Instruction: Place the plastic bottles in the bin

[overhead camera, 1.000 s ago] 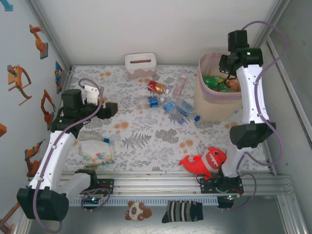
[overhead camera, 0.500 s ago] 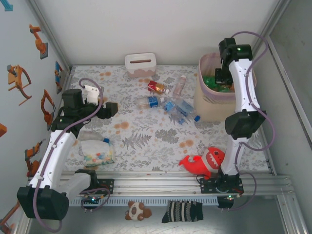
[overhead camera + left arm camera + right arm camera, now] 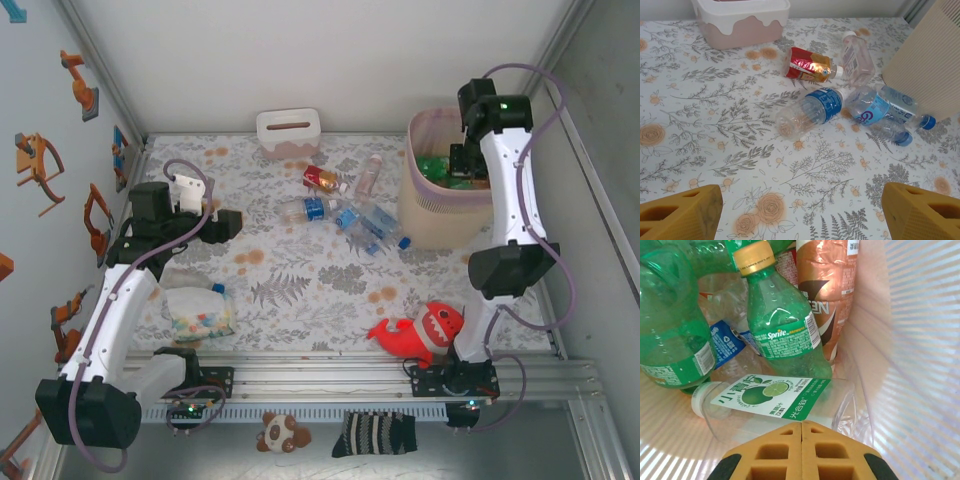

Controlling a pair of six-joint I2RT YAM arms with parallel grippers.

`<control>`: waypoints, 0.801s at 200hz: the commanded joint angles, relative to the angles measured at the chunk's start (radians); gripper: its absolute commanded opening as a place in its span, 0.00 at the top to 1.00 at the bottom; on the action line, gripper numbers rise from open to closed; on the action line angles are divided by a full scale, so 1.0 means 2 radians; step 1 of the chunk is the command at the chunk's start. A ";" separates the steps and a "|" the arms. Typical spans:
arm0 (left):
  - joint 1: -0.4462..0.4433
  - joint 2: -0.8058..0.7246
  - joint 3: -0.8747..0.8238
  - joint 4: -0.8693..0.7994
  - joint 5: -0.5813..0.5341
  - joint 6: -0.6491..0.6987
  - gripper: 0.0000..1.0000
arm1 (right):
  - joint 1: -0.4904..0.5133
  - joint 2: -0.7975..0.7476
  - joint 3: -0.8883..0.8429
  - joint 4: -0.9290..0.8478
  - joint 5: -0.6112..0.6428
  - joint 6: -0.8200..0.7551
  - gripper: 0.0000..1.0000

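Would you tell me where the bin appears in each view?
Top external: the bin stands at the right rear of the table.
Left wrist: its ribbed cream wall, upper right corner.
Right wrist: its pink-lined inner wall, right side.
Shared landmark: green bottles inside it; blue-capped bottles at its foot.

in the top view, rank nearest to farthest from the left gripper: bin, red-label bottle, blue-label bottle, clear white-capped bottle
From the left gripper:
1. blue-label bottle, just right of it
2. red-label bottle, farther back
3. clear white-capped bottle, beyond the red one
4. bin, far right
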 commanded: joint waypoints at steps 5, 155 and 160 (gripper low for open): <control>-0.001 -0.001 -0.002 -0.006 -0.003 -0.001 0.18 | -0.005 0.016 -0.012 -0.022 0.012 -0.009 1.00; -0.001 0.002 0.001 -0.008 -0.006 0.002 0.18 | -0.025 0.058 -0.008 -0.017 -0.001 -0.004 1.00; -0.001 0.002 0.001 -0.008 -0.006 0.002 0.18 | -0.025 0.054 -0.001 -0.017 -0.002 -0.003 1.00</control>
